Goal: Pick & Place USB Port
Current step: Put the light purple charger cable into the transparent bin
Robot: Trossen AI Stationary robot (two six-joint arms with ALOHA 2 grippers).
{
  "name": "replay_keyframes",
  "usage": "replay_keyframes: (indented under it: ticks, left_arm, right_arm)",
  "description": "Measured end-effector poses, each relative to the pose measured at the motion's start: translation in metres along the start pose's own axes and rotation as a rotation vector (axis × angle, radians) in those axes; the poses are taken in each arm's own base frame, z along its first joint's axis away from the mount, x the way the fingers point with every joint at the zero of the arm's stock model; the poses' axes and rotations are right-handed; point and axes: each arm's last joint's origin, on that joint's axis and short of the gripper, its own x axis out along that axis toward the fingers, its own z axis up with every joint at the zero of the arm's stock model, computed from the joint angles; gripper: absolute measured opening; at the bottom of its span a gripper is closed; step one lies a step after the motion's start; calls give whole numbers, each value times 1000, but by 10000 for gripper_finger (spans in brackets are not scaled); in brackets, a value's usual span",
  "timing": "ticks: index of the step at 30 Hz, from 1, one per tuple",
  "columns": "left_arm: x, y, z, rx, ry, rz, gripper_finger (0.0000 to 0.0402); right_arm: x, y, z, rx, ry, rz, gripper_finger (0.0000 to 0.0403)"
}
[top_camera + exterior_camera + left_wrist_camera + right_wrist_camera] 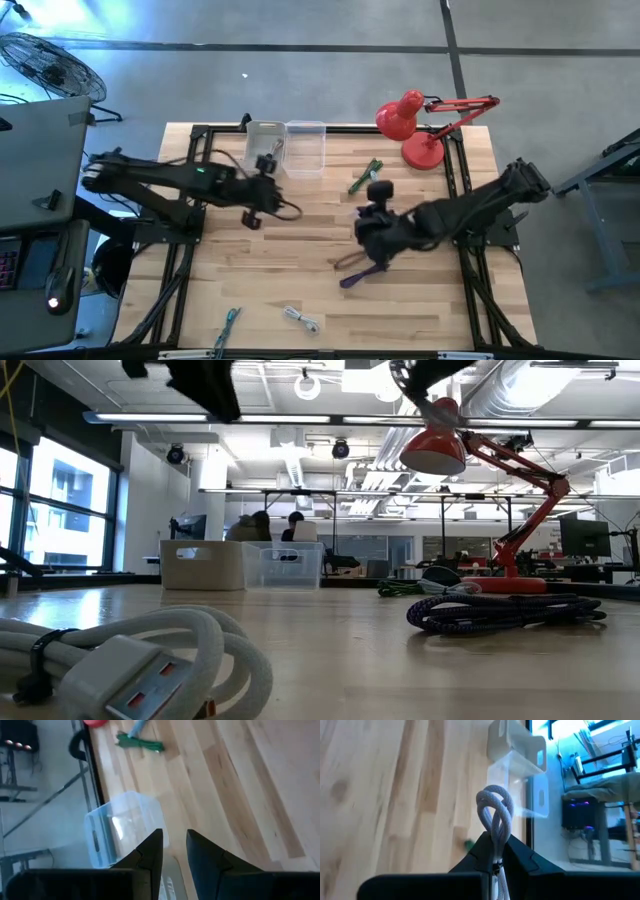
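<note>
A coiled white USB cable point(494, 809) is held in my right gripper point(495, 839), which hovers over the table's middle point(366, 214) and is shut on it. My left gripper point(174, 835) is open by a narrow gap, holds nothing, and hangs over the bins point(265, 165). A clear bin point(305, 147) and a beige bin point(263, 137) stand at the far edge. Another white USB cable point(130, 660) lies at the near edge point(300, 320). A purple cable point(360, 270) lies under the right arm, and a green cable point(365, 176) lies farther back. My right gripper pinches the white cable's bundled strands point(495, 851) between its two fingers. The looped end point(494, 800) sticks out past the fingertips. The cable is lifted clear of the table. How far back it reaches between the fingers does not show.
A red desk lamp point(415, 125) stands at the far right corner. A small green-tipped cable point(230, 322) lies at the near edge. Bare wood spans the table's middle between the arms point(310, 235). Black frame rails point(180, 270) run along both sides.
</note>
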Motion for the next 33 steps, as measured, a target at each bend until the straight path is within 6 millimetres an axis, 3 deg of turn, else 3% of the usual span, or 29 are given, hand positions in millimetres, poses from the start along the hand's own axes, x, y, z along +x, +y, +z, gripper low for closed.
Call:
replay_keyframes:
  ticks: [7, 11, 19, 23, 29, 33]
  left_arm:
    - [-61, 18, -32, -85, -190, 81, 83]
    - [-76, 13, -58, -105, -309, 121, 83]
    - [-71, -15, -114, -195, -518, 233, 83]
    - [-67, -26, -132, -216, -571, 266, 83]
    - [-63, -34, -143, -200, -585, 265, 83]
    - [-60, -38, -145, -169, -580, 213, 83]
  right_arm:
    - [21, -32, 15, 90, -135, 57, 14]
    - [35, -56, 26, 162, -284, 98, 14]
    - [64, -119, 32, 369, -574, 91, 14]
    - [93, -142, 27, 518, -606, 71, 14]
    - [156, -150, 19, 650, -594, 72, 14]
    - [185, -152, 17, 690, -555, 45, 14]
